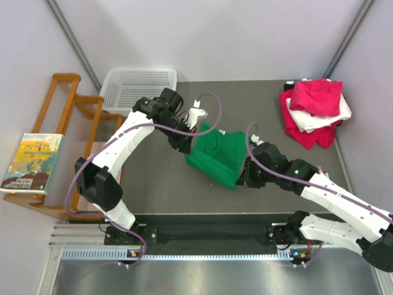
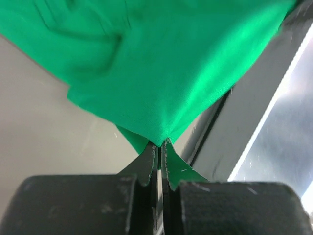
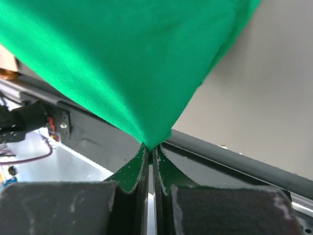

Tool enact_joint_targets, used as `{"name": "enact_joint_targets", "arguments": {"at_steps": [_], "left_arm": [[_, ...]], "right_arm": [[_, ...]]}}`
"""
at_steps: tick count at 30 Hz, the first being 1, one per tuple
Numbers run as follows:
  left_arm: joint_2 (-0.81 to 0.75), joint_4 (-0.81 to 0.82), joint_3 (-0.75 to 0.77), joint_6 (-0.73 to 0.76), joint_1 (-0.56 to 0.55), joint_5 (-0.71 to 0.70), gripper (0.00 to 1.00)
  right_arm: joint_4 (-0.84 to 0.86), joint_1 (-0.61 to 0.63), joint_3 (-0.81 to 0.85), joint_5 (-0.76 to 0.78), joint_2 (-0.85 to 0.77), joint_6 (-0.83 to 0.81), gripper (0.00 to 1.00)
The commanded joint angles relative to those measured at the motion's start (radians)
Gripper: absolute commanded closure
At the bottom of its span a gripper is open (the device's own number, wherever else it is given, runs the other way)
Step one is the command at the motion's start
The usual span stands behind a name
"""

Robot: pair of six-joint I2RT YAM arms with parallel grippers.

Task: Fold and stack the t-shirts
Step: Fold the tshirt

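Just right of the basket point(image 1: 139, 86), a bit nearer the arms, sits the green shirt point(image 1: 216, 157). It's stretched between the two grippers and partly folded over, so I can't make out the sleeves or collar. From the top I also can't tell how much of it is resting on the table point(image 1: 153, 190) and how much is hanging. Both sets of fingertips are mostly lost against the cloth up there. In the wrist views the shirt fills the frame and gets cut off at the edges.

Well to the right of the basket, along the same far edge, there's a pile. The pink shirt point(image 1: 316, 95) is on top, the white one point(image 1: 320, 118) pokes out under it, and the red one point(image 1: 307, 134) is at the bottom, mostly covered.

Count-wise that's four shirts (one green, one pink, one white, one red), one basket and two grippers.

The left gripper point(image 1: 187, 146) is at the shirt's basket-side edge. Its wrist view shows the left gripper point(image 2: 160, 149) clamped tight, with green fabric point(image 2: 171, 73) pinched to a point between the fingers.

The right gripper point(image 1: 242, 177) is on the side away from the basket. Same deal there: the right gripper point(image 3: 150, 151) is squeezed closed on a corner of the shirt point(image 3: 122, 63), and the cloth fans out from the pinch.
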Motion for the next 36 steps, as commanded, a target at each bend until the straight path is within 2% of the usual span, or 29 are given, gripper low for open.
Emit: {"name": "enact_joint_targets", "arguments": {"at_steps": [1, 5, 12, 15, 22, 29, 36], "left_arm": [[0.036, 0.162, 0.096, -0.118, 0.009, -0.005, 1.0], [0.117, 0.171, 0.162, -0.141, 0.009, -0.024, 1.0], [0.199, 0.246, 0.162, -0.168, 0.009, -0.048, 1.0], [0.251, 0.266, 0.168, -0.178, 0.009, -0.05, 1.0], [0.328, 0.285, 0.237, -0.182, 0.012, -0.085, 1.0], [0.39, 0.289, 0.31, -0.185, 0.017, -0.106, 1.0], [0.493, 0.296, 0.395, -0.188, 0.035, -0.126, 1.0]], "right_arm": [[0.026, -0.01, 0.025, 0.032, 0.021, -0.028, 1.0], [0.044, -0.064, 0.034, 0.055, 0.036, -0.062, 1.0], [0.102, -0.304, 0.08, -0.013, 0.105, -0.163, 1.0], [0.136, -0.372, 0.106, -0.057, 0.156, -0.203, 1.0], [0.22, -0.429, 0.146, -0.14, 0.295, -0.232, 1.0], [0.263, -0.461, 0.212, -0.16, 0.447, -0.269, 1.0], [0.297, -0.548, 0.297, -0.204, 0.55, -0.289, 1.0]]}}
